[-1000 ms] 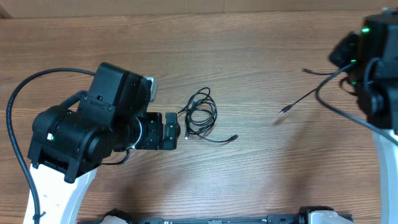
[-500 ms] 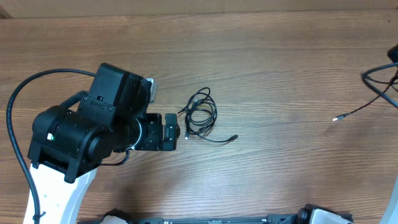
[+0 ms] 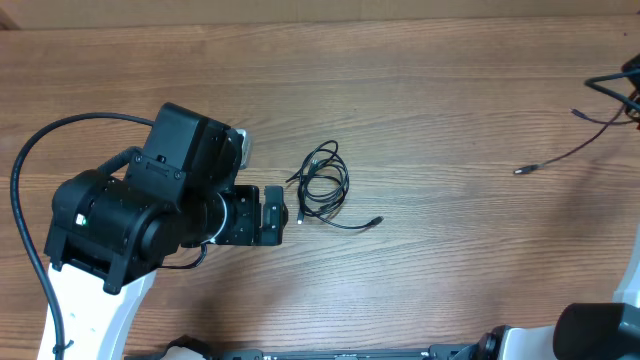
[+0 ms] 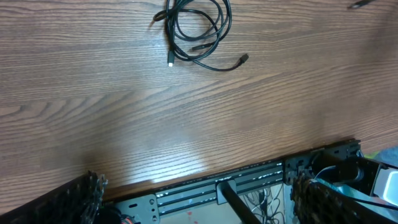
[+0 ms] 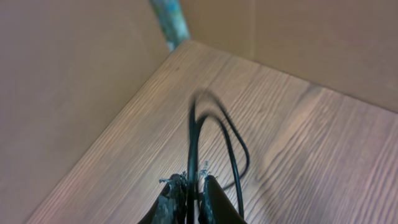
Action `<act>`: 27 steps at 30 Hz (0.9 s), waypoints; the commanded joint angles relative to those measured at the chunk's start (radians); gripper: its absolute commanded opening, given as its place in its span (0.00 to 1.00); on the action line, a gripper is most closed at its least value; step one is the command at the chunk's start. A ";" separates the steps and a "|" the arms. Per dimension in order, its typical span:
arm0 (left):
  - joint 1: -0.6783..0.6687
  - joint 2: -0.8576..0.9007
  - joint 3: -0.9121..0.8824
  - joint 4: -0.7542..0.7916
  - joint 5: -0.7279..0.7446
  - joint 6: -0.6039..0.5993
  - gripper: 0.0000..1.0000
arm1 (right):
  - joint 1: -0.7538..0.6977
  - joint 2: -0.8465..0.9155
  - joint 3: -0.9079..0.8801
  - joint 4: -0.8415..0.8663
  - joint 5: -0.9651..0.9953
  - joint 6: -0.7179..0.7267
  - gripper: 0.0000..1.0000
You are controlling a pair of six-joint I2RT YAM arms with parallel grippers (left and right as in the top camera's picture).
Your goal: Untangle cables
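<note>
Cable bundle (image 3: pixel 323 180) lies flat on the worktop (image 3: pixel 450 280), just in front of the tips of the left pincer (image 3: pixel 276 213) and apart from them. The coil is an elongated oval. Its long axis runs across the line in which the left pincer points. One tail leaves the lower end of the coil and points away from the pincer, ending in a small plug (image 3: pixel 376 220). In the left wrist view the bundle sits ahead of the pincer, centred on the gap. A silver-tipped plug (image 4: pixel 169 61) points back toward the pincer.

Left pincer: jaws spread wide, nothing between them.

Right pincer (image 5: pixel 191 190): jaws nearly closed, clamping the loose cable (image 5: pixel 191 146). From the grip point this cable extends straight ahead of the fingers, then bends into a narrow loop; the picture is blurred there. In the overhead view its free length trails out from the right pincer at the worktop's edge. It slants toward the bundle but ends well apart from it.
</note>
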 commanded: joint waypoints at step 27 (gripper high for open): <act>-0.006 0.003 -0.006 0.030 0.001 0.000 1.00 | 0.120 -0.001 -0.012 -0.385 -0.826 -0.117 0.90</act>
